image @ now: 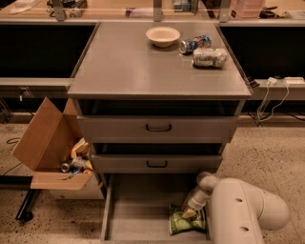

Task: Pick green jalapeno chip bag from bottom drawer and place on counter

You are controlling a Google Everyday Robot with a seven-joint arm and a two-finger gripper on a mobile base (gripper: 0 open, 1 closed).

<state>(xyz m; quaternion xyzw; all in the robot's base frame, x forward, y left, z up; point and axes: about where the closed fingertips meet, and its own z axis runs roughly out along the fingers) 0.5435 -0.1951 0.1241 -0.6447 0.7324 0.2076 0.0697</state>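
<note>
A grey cabinet stands on a speckled floor (271, 157), with a tan wooden surface (119, 8) behind it along the upper edge of the frame. Its grey tabletop (138, 71) carries three things in the upper right part: one pale bowl (163, 35), one blue can (194, 44) lying on its side and one whitish packet (208, 57). There are three drawers. The two upper ones have black handles. The bottom drawer (136, 214) is pulled out and holds one green bag (180, 226) in its right part. The tool (189, 213) is at the top edge of the bag, in the lower right of the frame; whether it is open or closed I cannot tell. At the left, one open cardboard box (40, 138) holds cans and rubbish.
</note>
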